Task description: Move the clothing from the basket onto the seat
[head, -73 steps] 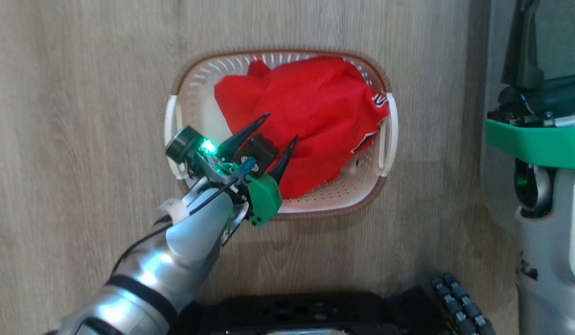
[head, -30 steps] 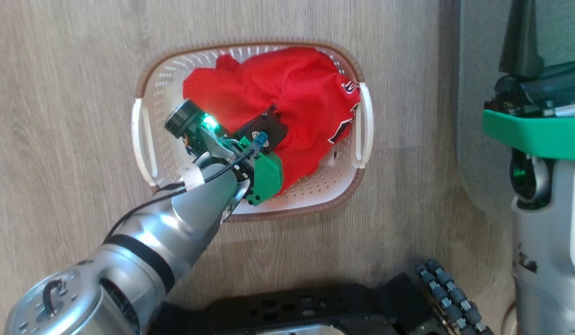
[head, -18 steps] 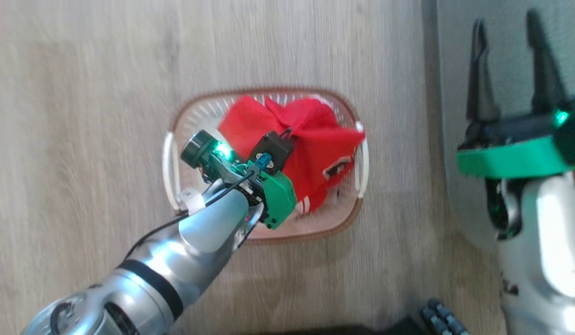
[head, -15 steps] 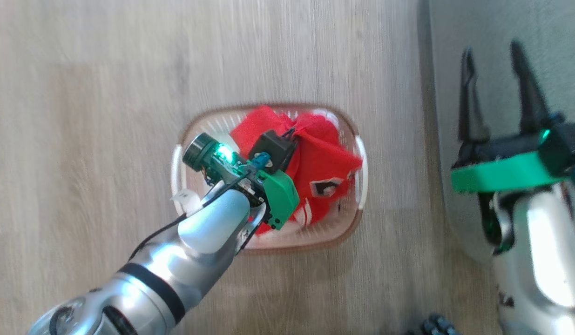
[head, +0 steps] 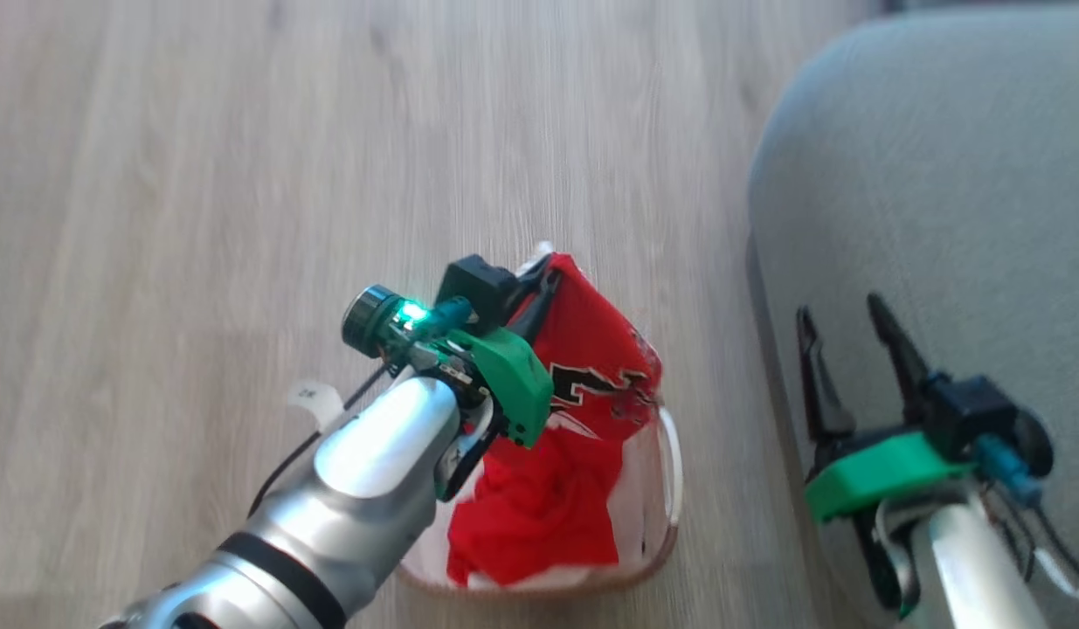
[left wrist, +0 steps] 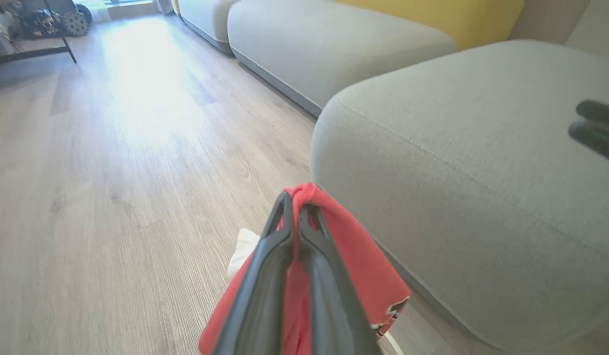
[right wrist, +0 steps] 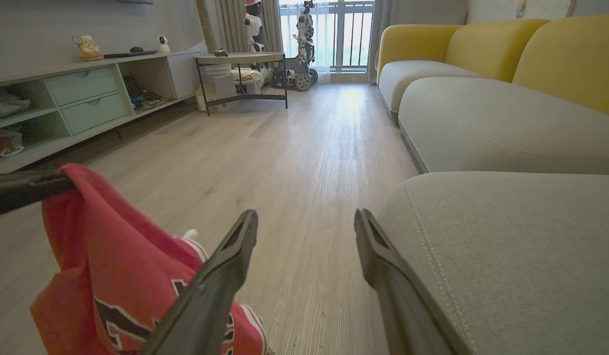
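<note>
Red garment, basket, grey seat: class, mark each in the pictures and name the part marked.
red garment (head: pixel 591 323), head view, fold above the black lettering
basket (head: pixel 676 454), head view, white side handle
grey seat (left wrist: pixel 457 162), left wrist view, top of the cushion

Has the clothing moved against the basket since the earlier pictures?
Yes: upward. The clothing, earlier bunched inside the basket, now hangs from the left gripper, its top lifted above the basket.
</note>
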{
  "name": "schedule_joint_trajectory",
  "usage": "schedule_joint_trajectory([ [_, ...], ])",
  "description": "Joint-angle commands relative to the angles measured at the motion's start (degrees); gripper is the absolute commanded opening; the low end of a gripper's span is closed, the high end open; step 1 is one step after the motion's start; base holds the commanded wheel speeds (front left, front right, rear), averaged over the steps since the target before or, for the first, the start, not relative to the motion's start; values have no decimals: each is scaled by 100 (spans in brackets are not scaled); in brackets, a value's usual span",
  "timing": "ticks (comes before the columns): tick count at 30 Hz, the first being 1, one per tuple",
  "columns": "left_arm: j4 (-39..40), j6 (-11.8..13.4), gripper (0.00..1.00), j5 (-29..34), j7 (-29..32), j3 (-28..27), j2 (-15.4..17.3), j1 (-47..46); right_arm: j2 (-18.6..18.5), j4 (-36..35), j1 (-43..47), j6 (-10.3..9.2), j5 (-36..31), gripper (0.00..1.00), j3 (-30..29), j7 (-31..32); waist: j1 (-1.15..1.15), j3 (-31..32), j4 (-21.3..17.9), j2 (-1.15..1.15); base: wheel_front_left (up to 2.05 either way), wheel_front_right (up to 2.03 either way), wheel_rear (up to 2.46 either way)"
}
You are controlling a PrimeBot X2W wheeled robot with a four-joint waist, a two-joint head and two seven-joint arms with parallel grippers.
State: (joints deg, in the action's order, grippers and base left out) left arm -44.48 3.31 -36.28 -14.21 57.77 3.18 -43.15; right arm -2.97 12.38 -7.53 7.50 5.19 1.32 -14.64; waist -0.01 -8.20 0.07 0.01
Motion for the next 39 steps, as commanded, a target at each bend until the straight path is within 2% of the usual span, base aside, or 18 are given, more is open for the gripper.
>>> schedule_joint_trajectory([
  [1, 194, -36, 0, -56, -78, -251, 113, -180, 10, -131, 29, -1, 28, 100, 182, -36, 1, 702, 23, -1, 0, 0, 0],
  [10, 528, -1, 0, -215, 50, -532, 257, -639, 10, -25, 305, -1, 83, 100, 349, -36, 1, 1207, 82, -1, 0, 0, 0],
  [22, 1057, 90, 0, -289, 328, -607, 242, -1056, 10, 104, 243, -1, 123, 100, 702, -36, 1, 1429, 139, -1, 0, 0, 0],
  [29, 1293, 144, 0, -323, 441, -595, 207, -1156, 10, 274, -14, -1, 91, 100, 1015, -36, 1, 1463, 206, -1, 0, 0, 0],
  [39, 1595, 222, 0, -380, 629, -492, 119, -1242, 10, 699, -880, -1, 351, 100, 1730, -36, 1, 1477, 378, -1, 0, 0, 0],
])
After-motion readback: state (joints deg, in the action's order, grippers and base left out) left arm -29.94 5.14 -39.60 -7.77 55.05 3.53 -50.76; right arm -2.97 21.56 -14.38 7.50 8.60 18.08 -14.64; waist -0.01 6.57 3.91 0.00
